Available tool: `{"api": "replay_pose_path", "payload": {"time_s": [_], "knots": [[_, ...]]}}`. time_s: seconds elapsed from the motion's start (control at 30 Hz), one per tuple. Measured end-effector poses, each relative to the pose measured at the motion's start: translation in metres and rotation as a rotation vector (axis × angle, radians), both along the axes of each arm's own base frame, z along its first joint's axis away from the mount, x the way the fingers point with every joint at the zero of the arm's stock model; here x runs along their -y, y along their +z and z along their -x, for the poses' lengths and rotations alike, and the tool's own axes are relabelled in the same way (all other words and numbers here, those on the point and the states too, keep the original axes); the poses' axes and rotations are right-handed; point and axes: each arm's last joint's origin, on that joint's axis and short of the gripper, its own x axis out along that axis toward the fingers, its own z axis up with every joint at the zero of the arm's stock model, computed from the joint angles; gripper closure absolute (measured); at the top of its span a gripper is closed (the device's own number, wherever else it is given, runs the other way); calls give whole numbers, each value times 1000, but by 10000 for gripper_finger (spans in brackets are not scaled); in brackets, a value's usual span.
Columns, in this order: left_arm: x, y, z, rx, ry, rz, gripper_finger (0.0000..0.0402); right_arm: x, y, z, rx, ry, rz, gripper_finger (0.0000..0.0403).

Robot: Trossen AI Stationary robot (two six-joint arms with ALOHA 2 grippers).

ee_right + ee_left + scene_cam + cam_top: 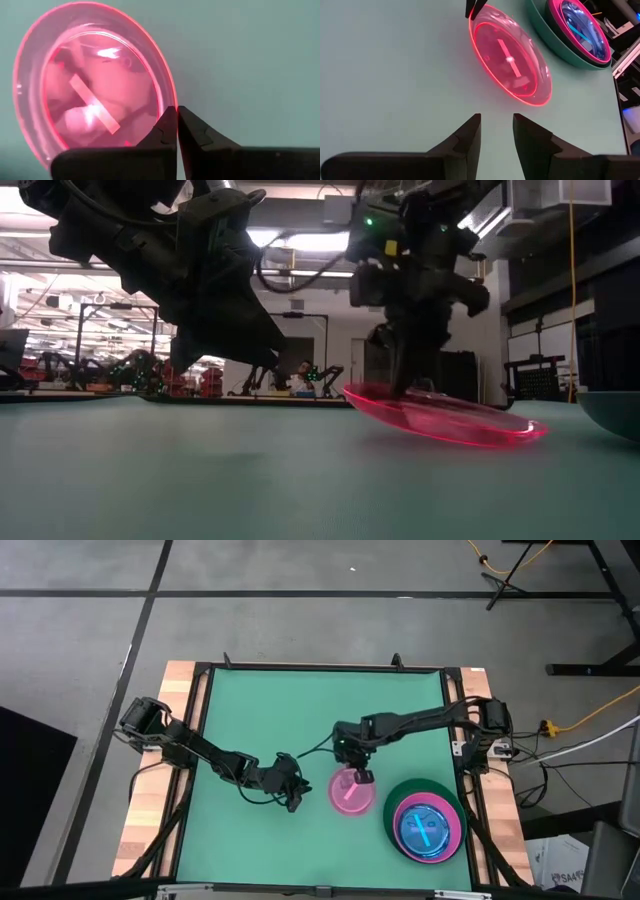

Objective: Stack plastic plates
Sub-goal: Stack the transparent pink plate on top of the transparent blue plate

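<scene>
High view: green table with wooden side edges; right gripper near the middle, slightly toward the front edge, pinching the rim of a translucent pink plate. Stack of plates at the front right corner: large dark green plate at the bottom, hot pink plate above it, translucent cyan plate on top. Left gripper just beside the pink plate on its left, not touching it, fingers slightly apart. Low view: translucent pink plate tilted, one edge raised under the right gripper, the opposite edge resting on the table; edge of the dark green plate at the far right; left arm overhead at left. Left wrist view: left gripper with fingers spread a little, nothing between them, hovering over bare table; translucent pink plate ahead, apart from the fingers; stack beyond it, green rim around hot pink and cyan. Right wrist view: right gripper fingers pressed together on the rim of the translucent pink plate, table beneath.
</scene>
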Motion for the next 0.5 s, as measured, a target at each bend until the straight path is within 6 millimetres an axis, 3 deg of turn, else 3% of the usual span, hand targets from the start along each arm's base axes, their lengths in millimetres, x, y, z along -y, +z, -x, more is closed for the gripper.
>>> {"api": "replay_pose_path", "payload": {"time_s": [0.5], "knots": [[0, 0, 0, 0, 0, 0, 295, 0, 48, -13, -20, 12, -29, 403]]}}
